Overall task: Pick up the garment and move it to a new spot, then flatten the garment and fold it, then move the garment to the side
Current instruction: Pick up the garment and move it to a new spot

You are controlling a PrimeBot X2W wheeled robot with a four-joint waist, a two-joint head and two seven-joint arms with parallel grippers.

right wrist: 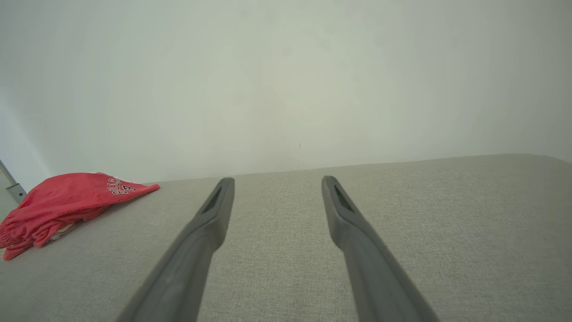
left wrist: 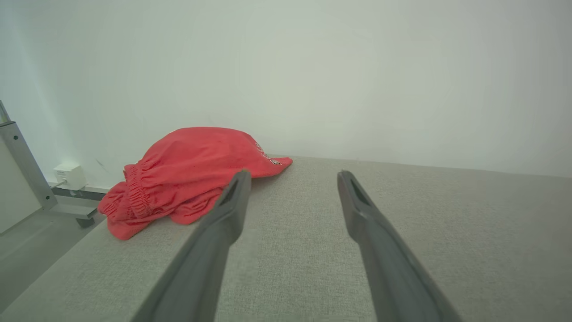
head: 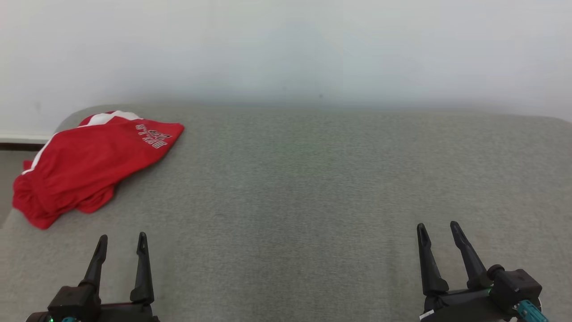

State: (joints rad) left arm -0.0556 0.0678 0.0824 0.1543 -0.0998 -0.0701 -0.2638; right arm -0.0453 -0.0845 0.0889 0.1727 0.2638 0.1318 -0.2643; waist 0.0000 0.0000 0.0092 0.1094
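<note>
Grey surface [head: 313, 179] holds garment [head: 89, 165] beyond left end effector [head: 123, 236]

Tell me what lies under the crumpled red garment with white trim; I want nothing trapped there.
The crumpled red garment rests on the grey fabric-covered surface, at its far left corner. Anything beneath its folds is covered from sight.

Grey fabric-covered bench [head: 313, 188], wide and flat, rounded far left corner, red shorts [head: 85, 165] with white side stripe and printed lettering lying bunched at that corner, reaching its left edge
</note>
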